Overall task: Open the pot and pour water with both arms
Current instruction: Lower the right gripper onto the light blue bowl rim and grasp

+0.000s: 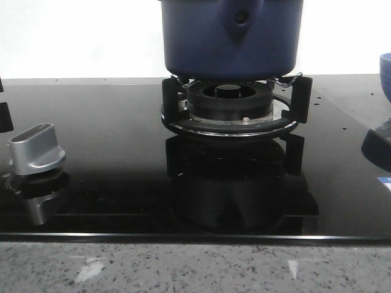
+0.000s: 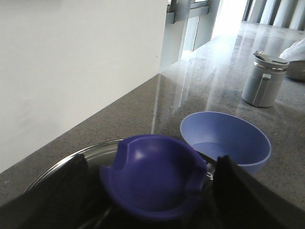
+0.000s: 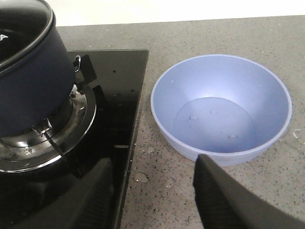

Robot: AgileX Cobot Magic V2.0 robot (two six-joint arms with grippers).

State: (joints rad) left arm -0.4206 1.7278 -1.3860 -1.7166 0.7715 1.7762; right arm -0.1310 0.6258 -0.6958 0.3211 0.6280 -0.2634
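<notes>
The dark navy pot [image 1: 232, 36] stands on the burner's supports; its top is cut off in the front view. In the right wrist view the pot [image 3: 33, 81] carries its glass lid [image 3: 24, 28]. In the left wrist view the lid's purple-blue knob [image 2: 152, 174] sits between the fingers of my left gripper [image 2: 150, 186], which straddle it with small gaps on both sides; the lid's metal rim [image 2: 71, 157] shows behind. My right gripper [image 3: 152, 191] is open and empty, low over the counter between the stove edge and the light blue bowl [image 3: 221, 109].
The burner ring [image 1: 229, 101] sits on the black glass stove [image 1: 110, 183], with a silver control knob [image 1: 36, 149] at the left. The bowl shows at the right edge [image 1: 385, 76] and beyond the lid [image 2: 226, 138]. A grey lidded mug [image 2: 264, 78] stands farther along the counter. A white wall runs behind.
</notes>
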